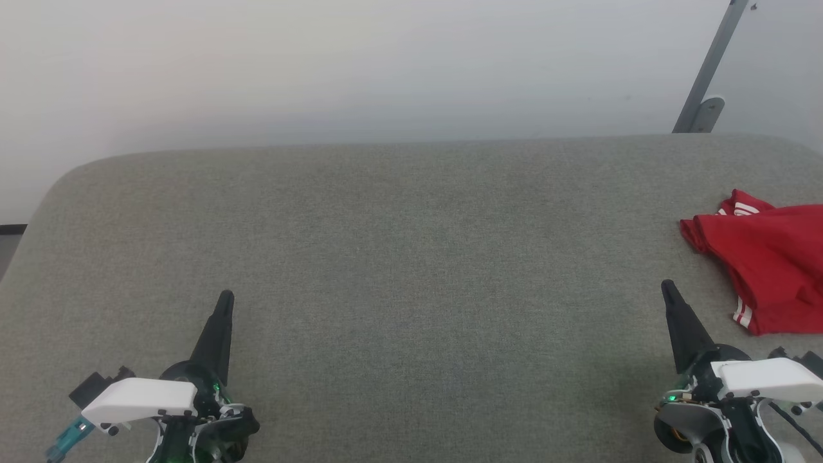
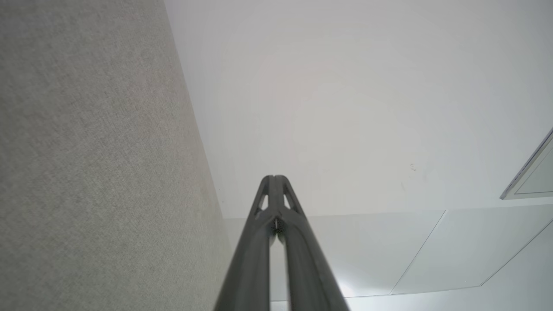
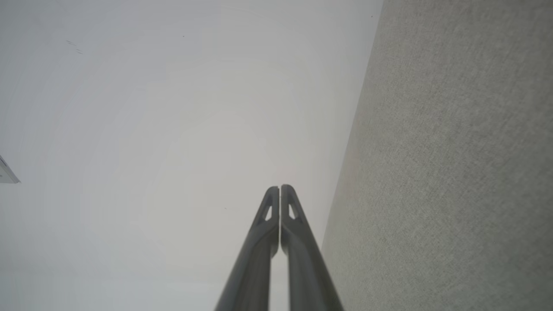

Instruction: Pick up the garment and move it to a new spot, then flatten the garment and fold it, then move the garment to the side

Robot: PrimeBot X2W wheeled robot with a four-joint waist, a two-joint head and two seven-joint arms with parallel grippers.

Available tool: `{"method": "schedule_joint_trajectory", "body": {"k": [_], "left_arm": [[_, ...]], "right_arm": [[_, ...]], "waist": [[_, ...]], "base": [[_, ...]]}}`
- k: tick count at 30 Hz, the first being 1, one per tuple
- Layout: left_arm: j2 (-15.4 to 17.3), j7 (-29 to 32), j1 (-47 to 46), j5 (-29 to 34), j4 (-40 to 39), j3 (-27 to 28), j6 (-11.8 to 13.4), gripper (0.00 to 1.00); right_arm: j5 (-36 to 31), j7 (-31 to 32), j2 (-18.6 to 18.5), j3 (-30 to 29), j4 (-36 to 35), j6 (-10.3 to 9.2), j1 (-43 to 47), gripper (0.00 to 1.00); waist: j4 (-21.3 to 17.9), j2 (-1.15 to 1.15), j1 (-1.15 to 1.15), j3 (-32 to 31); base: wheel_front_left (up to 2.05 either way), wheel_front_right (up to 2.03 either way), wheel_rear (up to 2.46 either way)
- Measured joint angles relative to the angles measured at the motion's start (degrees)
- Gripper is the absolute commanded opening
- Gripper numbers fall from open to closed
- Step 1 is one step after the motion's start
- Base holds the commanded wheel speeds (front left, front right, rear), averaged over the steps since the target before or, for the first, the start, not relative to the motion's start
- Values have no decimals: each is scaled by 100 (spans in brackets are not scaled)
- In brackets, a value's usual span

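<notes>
The garment (image 1: 768,267), red with bits of red-white striped trim, lies folded at the right edge of the grey padded table (image 1: 398,257), partly cut off by the head view's border. My right gripper (image 1: 668,287) is shut with nothing in it, low at the near right, its tip a short way left of the garment and apart from it. My left gripper (image 1: 226,297) is shut and empty at the near left. In the wrist views the left gripper (image 2: 273,177) and the right gripper (image 3: 279,187) each have their fingers pressed together, pointing past the table toward the white wall.
A white wall (image 1: 386,64) rises behind the table's rounded far edge. A grey metal bracket (image 1: 707,83) leans at the far right corner. The wide grey surface lies between the two grippers.
</notes>
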Motion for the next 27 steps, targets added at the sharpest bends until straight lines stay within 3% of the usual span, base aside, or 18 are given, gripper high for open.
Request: {"method": "schedule_joint_trajectory", "body": {"k": [27], "left_arm": [[0,0,0,0,0,0,0,0]], "right_arm": [[0,0,0,0,0,0,-1,0]], "waist": [[0,0,0,0]], "base": [[0,0,0]]}}
